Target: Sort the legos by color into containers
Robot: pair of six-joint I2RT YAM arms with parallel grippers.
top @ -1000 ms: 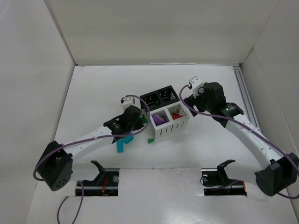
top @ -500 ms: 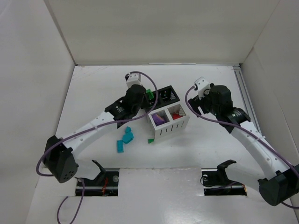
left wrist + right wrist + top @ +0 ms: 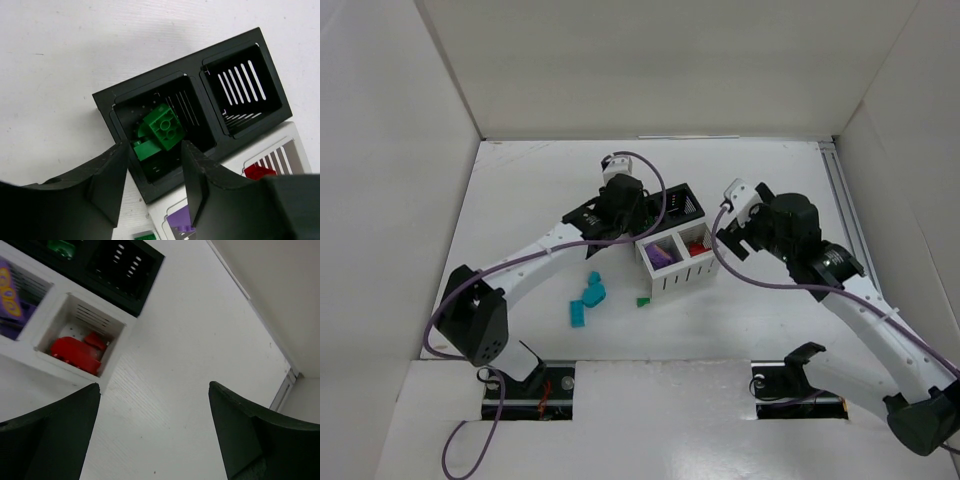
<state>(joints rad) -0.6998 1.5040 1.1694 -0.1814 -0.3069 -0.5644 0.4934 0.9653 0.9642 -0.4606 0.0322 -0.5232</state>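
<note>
The black bin and white bin stand side by side mid-table. My left gripper hovers open and empty over the black bin's left cell, where green bricks lie below the jaws. The white bin holds purple bricks and red bricks. Three teal bricks and a small green brick lie on the table in front of the bins. My right gripper is open and empty just right of the white bin, over bare table.
The black bin's right cell looks empty. White walls enclose the table on three sides. A metal rail runs along the right edge. The red bricks show in the right wrist view.
My left gripper rose from the table by the white bin, carried a green brick over the black bin and opened; the brick now lies in the left cell. My right gripper shifted slightly.
</note>
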